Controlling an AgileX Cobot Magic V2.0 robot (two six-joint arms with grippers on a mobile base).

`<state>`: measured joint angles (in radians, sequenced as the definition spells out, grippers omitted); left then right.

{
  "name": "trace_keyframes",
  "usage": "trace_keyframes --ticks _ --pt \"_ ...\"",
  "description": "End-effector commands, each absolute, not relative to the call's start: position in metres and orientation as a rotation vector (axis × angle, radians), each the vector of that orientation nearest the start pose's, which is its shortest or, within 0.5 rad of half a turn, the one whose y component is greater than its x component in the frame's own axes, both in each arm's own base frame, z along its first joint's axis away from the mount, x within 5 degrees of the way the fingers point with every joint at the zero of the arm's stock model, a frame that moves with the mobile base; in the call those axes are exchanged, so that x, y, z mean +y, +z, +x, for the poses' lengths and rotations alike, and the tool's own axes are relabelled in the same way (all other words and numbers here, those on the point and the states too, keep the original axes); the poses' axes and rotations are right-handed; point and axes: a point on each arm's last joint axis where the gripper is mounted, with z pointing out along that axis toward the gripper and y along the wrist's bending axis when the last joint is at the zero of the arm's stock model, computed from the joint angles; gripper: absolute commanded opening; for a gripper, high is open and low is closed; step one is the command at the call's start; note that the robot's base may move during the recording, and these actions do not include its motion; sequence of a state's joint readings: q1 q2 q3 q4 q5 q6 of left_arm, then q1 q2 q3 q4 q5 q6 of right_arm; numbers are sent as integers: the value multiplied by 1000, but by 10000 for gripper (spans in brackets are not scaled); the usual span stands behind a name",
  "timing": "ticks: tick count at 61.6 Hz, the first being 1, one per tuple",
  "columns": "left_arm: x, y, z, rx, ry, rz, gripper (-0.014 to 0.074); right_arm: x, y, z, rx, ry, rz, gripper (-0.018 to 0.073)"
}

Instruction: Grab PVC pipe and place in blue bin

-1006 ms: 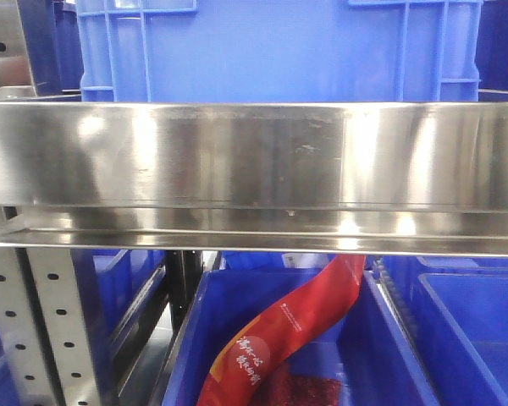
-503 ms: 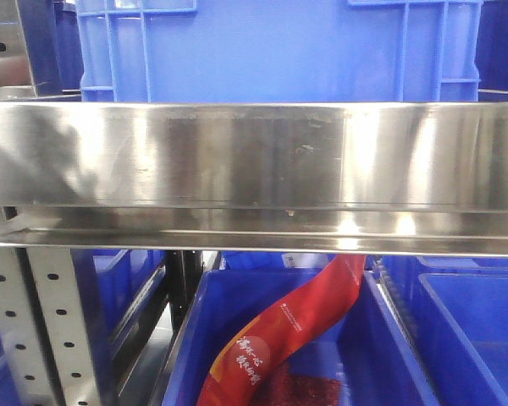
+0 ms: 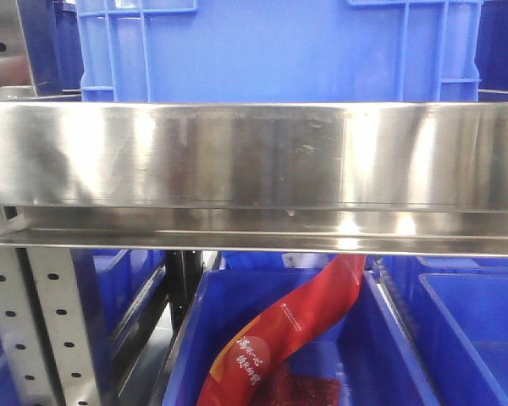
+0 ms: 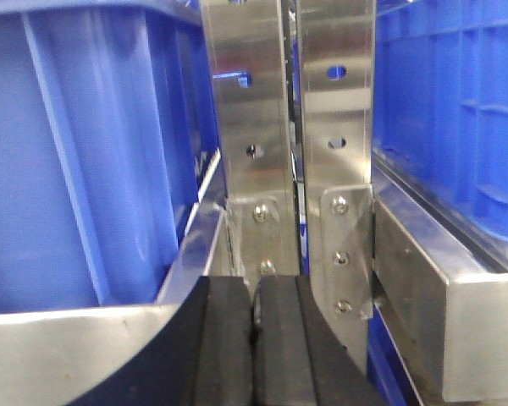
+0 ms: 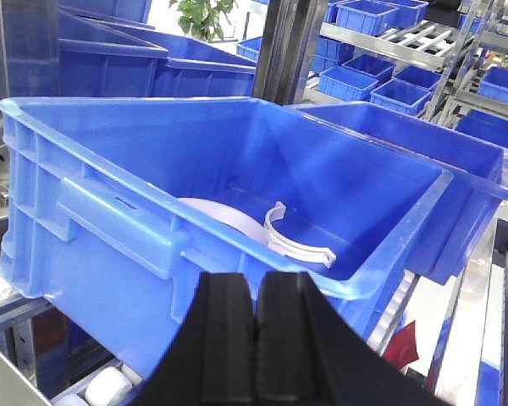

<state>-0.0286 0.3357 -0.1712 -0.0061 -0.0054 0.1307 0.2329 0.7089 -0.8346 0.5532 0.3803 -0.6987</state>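
The right gripper (image 5: 254, 338) is hanging above the near rim of a blue bin (image 5: 93, 203), its two black pads pressed together with nothing between them, so it is carrying nothing. Inside that bin, white PVC pieces are lying on the floor: a curved clip-like piece (image 5: 292, 237) is standing up near the right of the pile, and a broader white curve (image 5: 216, 211) is lying behind it, half hidden by the near wall. The step in hand looks like the reach for the pipe, and doing it well is going to mean spreading the pads before dropping past the rim, since closed pads would only push the piece away. The near wall is standing tall just under the pads, so the approach should be going up and over, then down onto the raised arc of the clip, which is offering the cleanest edge to pinch. The left gripper (image 4: 254, 338) is also closed and empty, facing a steel upright (image 4: 334, 169) between two blue crates (image 4: 85, 152), and it is not placed to help. The front camera is showing only a steel rail (image 3: 254, 156), a crate above it, and a lower bin holding a red packet (image 3: 288, 330); no pipe is visible there, and which bin is the target cannot be told.
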Motion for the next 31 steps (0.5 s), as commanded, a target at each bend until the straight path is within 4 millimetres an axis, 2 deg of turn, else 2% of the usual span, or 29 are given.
trace_keyframes --ticks 1,13,31 --pt "-2 249 88 1612 57 101 -111 48 402 131 1602 195 -476 -163" --pt "-2 240 88 1596 21 52 -111 48 402 131 1602 195 -476 -163" --pt "-1 240 88 1558 18 39 -111 48 402 131 1602 195 -476 -163"
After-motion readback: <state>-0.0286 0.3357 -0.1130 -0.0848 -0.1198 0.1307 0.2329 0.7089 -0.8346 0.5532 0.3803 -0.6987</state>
